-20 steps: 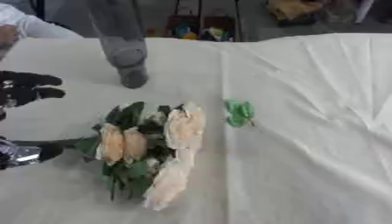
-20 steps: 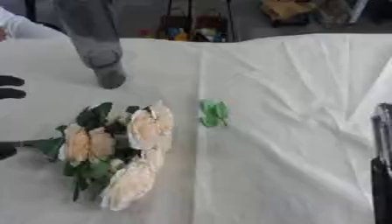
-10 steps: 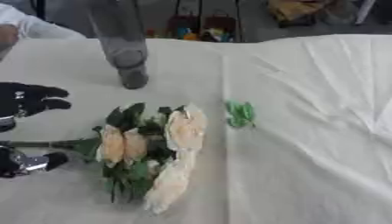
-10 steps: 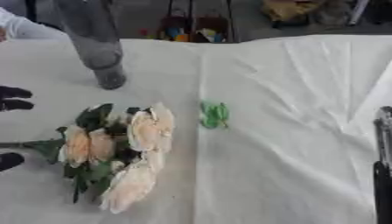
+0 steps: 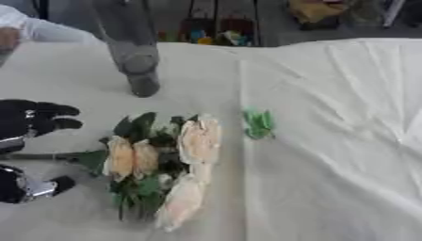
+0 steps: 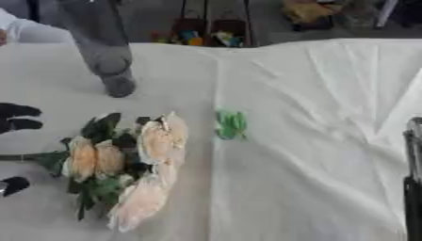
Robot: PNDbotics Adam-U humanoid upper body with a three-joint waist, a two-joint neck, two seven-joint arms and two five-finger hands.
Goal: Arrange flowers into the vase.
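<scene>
My left hand (image 5: 29,123) hangs open around the stem end of the flowers (image 5: 161,164) lying near-left on the tabletop (image 5: 329,141), so I'd pinch those thin stems, never the soft, crushable blooms, vase (image 5: 132,52) far-left

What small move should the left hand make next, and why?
Probably close the left hand on the stems. The flower bunch lies flat on the white cloth, its stems run between the hand's open fingers and thumb, and the grey vase stands upright beyond, holding no flowers.
</scene>
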